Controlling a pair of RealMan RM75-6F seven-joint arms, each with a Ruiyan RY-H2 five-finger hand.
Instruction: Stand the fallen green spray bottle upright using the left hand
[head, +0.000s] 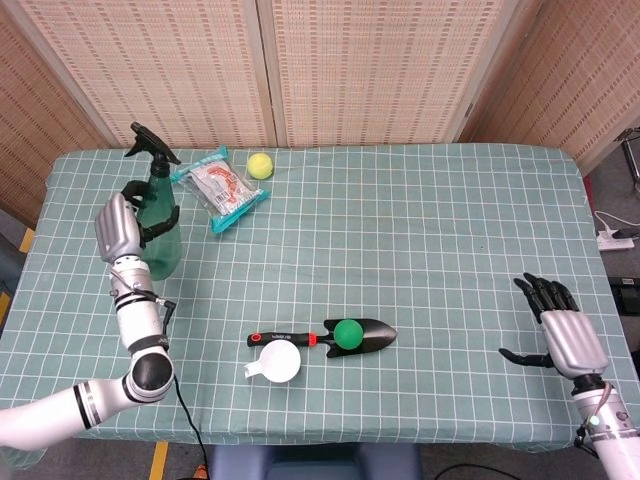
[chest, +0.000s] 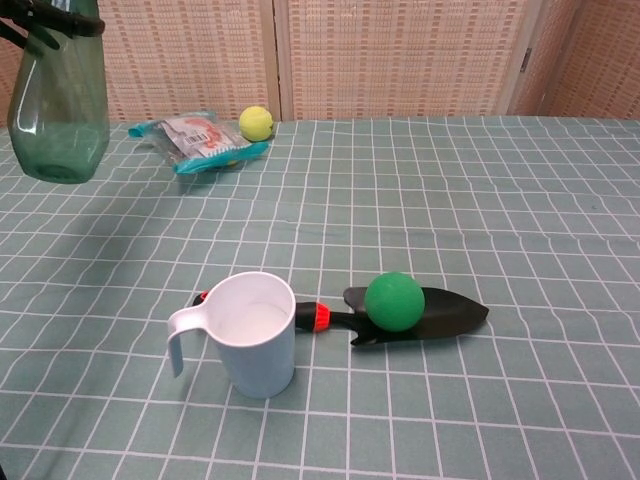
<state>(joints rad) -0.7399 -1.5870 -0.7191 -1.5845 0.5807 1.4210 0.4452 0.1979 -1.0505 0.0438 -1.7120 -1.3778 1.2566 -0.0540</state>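
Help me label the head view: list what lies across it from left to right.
left robot hand → spray bottle → snack packet → tennis ball → cup → green ball → right robot hand

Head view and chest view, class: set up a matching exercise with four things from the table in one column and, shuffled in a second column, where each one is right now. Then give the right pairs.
Things:
1. translucent green plastic spray bottle
2. green ball
3. white plastic mug
4. yellow tennis ball

Places:
A. beside the snack packet, at the far edge
B. held upright above the cloth by the left hand
C. resting on the black trowel blade
D. near edge, at the trowel's handle

Pairs: 1-B, 2-C, 3-D, 4-A
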